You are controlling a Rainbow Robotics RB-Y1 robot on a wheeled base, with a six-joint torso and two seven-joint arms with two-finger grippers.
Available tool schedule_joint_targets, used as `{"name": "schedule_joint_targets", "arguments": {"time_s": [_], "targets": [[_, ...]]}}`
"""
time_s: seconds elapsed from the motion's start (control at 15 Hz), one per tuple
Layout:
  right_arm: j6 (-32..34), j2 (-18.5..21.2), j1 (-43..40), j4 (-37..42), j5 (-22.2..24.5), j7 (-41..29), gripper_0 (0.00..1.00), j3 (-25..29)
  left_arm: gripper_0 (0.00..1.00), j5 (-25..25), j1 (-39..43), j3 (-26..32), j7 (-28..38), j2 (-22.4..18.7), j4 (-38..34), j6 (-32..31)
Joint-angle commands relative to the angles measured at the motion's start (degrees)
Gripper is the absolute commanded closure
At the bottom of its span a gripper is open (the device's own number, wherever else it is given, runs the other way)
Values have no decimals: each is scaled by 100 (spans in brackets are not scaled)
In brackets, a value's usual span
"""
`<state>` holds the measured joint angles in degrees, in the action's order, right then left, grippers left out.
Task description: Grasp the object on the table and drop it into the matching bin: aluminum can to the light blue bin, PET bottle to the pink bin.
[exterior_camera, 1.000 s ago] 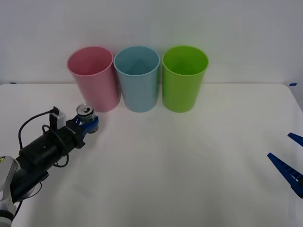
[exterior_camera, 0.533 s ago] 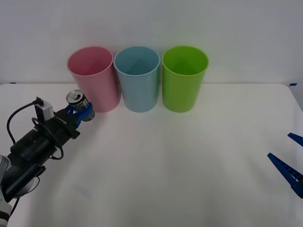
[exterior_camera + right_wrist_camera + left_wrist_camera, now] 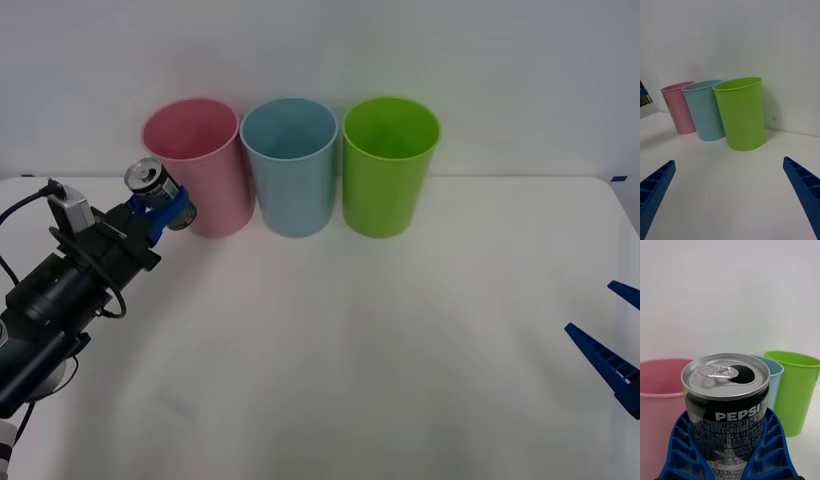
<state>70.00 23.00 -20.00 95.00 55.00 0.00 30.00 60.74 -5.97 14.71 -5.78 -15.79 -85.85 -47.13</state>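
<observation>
White table [image 3: 400,350] — left hand [image 3: 165,205] raised can [image 3: 152,180] higher.

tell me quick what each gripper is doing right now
Left gripper: closed on the aluminum can, lifted off the table by the pink bin.
Right gripper: open, holding nothing, parked raised at the table's right edge.

We see a plain white wall [image 3: 320,50] rising straight behind the white table [image 3: 400,350], meeting its far edge. Small dark blue marks sit at that edge's two ends. Light falls evenly, leaving soft, faint shadows on the table.
</observation>
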Motion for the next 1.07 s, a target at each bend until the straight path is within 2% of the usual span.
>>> {"name": "schedule_joint_targets", "arguments": {"time_s": [0.07, 0.27, 0.4, 0.8, 1.07], "targets": [[0, 0, 0, 0, 0, 0, 0, 0, 100, 17, 9, 5, 490, -91, -318, 11], [0, 0, 0, 0, 0, 0, 0, 0, 100, 17, 9, -4, 1123, -372, -661, 37], [0, 0, 0, 0, 0, 0, 0, 0, 99, 8, 0, 5, 1307, -486, -828, 107], [0, 0, 0, 0, 0, 0, 0, 0, 99, 237, -317, 40, 1439, -565, -916, 485], [0, 0, 0, 0, 0, 0, 0, 0, 99, 404, -633, -223, 1510, -565, -916, 863]]}}
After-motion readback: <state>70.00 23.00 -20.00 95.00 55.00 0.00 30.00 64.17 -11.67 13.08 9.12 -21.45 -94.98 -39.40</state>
